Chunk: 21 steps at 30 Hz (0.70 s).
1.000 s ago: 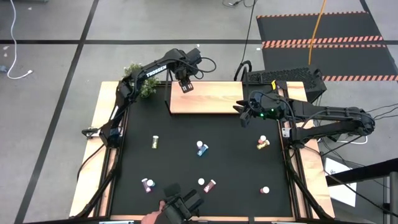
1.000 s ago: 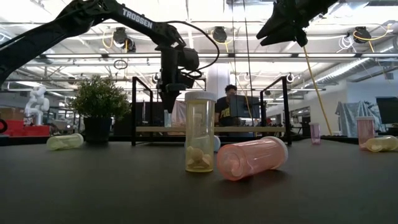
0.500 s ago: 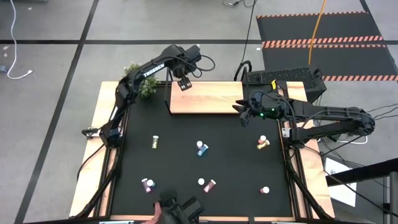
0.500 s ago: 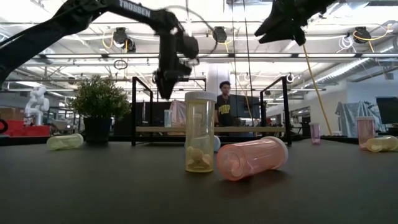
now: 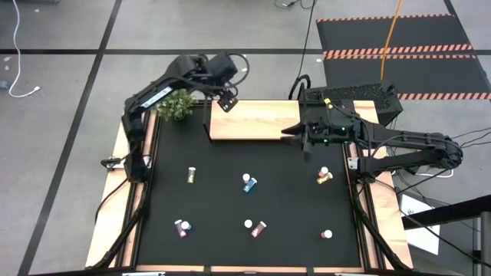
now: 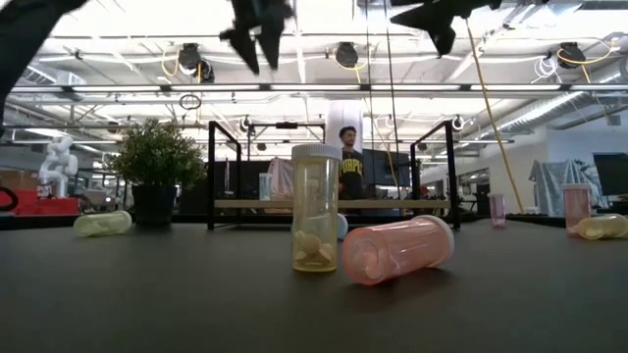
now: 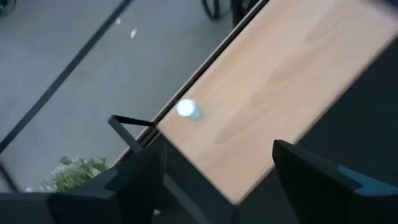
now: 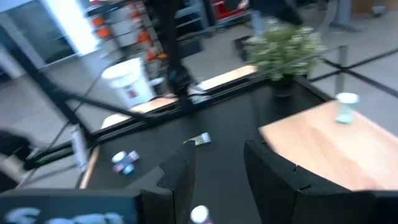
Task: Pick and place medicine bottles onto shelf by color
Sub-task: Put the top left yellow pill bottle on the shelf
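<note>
The shelf [image 5: 253, 121] stands at the table's far edge, a light wooden board on black uprights. One small bottle [image 7: 186, 109] with a white cap and a bluish body stands on the board near its far left corner. My left gripper [image 5: 228, 102] hangs open high above that corner, holding nothing. By the shelf's right end my right gripper [image 5: 294, 132] is open and holds nothing. Several bottles lie on the black mat: yellow [image 5: 191, 175], blue [image 5: 248, 183], orange [image 5: 324, 176] and maroon [image 5: 182, 228].
A green plant [image 5: 175, 106] stands at the far left corner beside the shelf. In the low view an upright yellow bottle [image 6: 316, 208] and a pink one on its side [image 6: 397, 248] are close to the near edge. A person [image 6: 350, 176] stands beyond the table.
My left gripper has opened, let go of the bottle on the shelf's far left part and risen well clear of the board, drifting toward the far left. The bottle stays upright on the shelf. A hand at the near edge has gone from view.
</note>
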### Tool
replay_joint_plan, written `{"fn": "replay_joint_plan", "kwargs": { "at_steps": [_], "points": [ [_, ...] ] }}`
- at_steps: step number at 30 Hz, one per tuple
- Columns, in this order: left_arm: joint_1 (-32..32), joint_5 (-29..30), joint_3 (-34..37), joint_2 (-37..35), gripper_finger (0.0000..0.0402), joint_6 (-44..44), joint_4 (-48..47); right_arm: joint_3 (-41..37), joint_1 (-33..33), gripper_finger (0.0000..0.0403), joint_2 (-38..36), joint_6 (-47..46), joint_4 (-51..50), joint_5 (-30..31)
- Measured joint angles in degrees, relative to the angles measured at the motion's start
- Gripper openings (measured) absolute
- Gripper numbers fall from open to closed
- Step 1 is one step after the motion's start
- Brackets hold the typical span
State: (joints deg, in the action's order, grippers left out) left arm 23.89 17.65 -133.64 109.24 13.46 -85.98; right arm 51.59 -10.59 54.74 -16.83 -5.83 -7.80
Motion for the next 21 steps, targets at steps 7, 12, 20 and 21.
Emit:
{"fn": "replay_joint_plan", "kwargs": {
  "at_steps": [7,12,20,21],
  "points": [
    [-14.69,14.30,0.00,-4.41,0.0261,12.73,-1.62,-1.93,1.87,0.0119,0.04,1.76,-0.03,-15.32],
    [-24.48,21.87,0.42,-4.52,0.0245,22.31,-3.91,-4.51,3.70,0.0081,0.07,-1.93,1.25,-14.80],
    [-32.08,26.48,11.71,-8.43,0.0233,34.74,-3.94,-5.49,8.48,0.0024,0.02,-10.02,0.96,-8.07],
    [-32.76,26.57,14.87,-10.01,0.0232,36.38,-3.93,-5.49,9.33,0.0022,0.02,-10.70,0.84,-6.18]
  ]
}}
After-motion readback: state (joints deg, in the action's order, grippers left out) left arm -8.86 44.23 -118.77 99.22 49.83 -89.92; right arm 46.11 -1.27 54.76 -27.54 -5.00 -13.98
